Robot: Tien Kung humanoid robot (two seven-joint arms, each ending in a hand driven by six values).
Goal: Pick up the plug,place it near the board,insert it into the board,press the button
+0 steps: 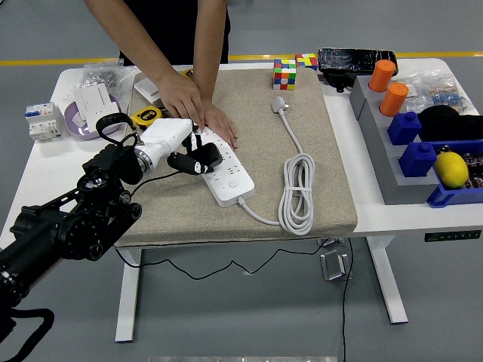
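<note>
Rubik's cubes (294, 72) at mat's far edge, lemon (451, 169) in blue bin (445, 197), orange cylinders (388, 86)

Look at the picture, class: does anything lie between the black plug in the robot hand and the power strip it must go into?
Nothing visible does. The left robot hand holds the black plug right over the white power strip. A person's hands press on the strip's far end, beside the plug, not beneath it.

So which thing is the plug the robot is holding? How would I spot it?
Find the tan mat covering the table's middle, then the long white power strip on it. The plug is the black chunk at the strip's left end, gripped in the robot's left hand, unlike the grey plug lying loose farther back.
</note>
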